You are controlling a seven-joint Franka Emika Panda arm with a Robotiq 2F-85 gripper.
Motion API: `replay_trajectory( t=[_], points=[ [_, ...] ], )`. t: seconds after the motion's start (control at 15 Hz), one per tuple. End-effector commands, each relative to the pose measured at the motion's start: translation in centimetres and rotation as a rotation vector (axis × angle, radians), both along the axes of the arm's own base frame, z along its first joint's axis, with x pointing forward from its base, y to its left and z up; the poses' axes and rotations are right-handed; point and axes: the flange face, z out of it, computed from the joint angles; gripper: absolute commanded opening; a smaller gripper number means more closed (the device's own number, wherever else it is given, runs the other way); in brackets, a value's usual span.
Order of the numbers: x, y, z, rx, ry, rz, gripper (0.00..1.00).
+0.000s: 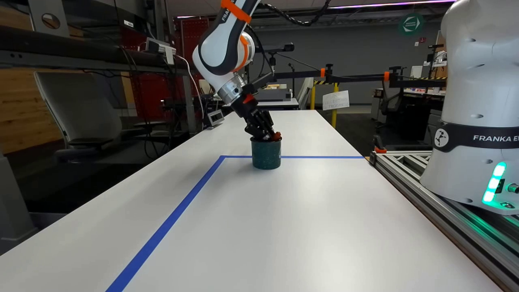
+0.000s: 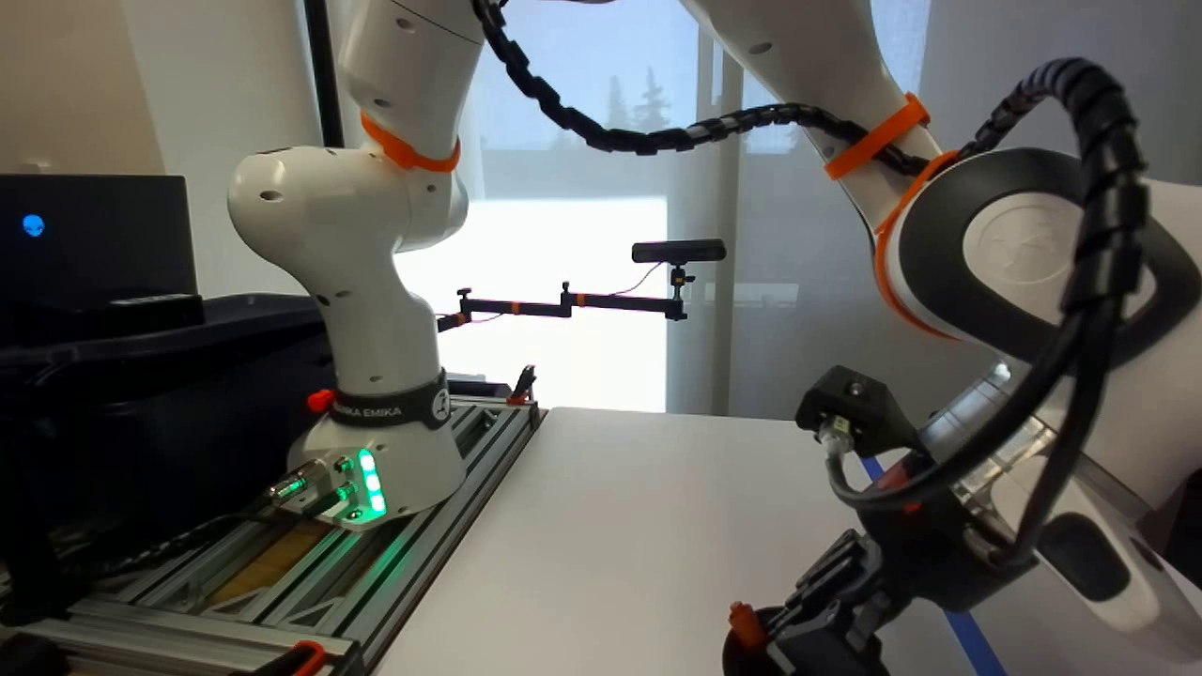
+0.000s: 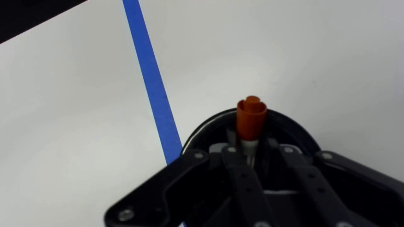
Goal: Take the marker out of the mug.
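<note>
The mug [image 1: 266, 156] is a dark teal-blue cup standing upright on the white table in an exterior view. Its dark rim shows in the wrist view [image 3: 202, 128]. The marker [image 3: 251, 121] has a reddish-orange end and a grey body. It points up past the mug's rim. Its orange end also shows in both exterior views [image 1: 277, 136] [image 2: 747, 624]. My gripper [image 3: 252, 142] has its fingers down inside the mug's opening, close on both sides of the marker's grey body, and appears shut on it. The marker's lower part is hidden by the fingers and mug.
Blue tape lines [image 1: 170, 221] run across the white table [image 1: 308, 227], near the mug. The arm's base [image 1: 478, 170] stands on a metal rail frame [image 1: 429, 219] along a table edge. A grey device [image 1: 215, 117] sits near the opposite edge.
</note>
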Motion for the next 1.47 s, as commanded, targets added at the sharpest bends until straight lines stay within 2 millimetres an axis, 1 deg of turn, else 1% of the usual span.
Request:
replay_trajectory(
  t=[0.0, 0.27, 0.47, 0.53, 0.67, 0.8, 0.93, 1.2, 1.4],
  points=[
    [-0.7, 0.3, 3.9, -0.03, 0.026, -0.013, 0.05],
    [-1.4, 0.2, 8.8, -0.059, -0.002, -0.018, 0.05],
    [-2.6, 0.6, 12.1, -0.055, -0.045, 0.0, 0.05],
    [-3.0, 1.1, 12.8, -0.05, -0.071, 0.008, 0.05],
    [-4.1, 2.4, 13.6, -0.02, -0.102, 0.037, 0.05],
    [-5.2, 4.1, 13.4, 0.01, -0.148, 0.055, 0.05],
    [-6.0, 6.0, 12.6, 0.041, -0.195, 0.076, 0.05],
    [-7.5, 9.8, 10.1, 0.107, -0.294, 0.131, 0.05],
    [-8.8, 11.4, 7.8, 0.141, -0.366, 0.168, 0.05]
  ],
)
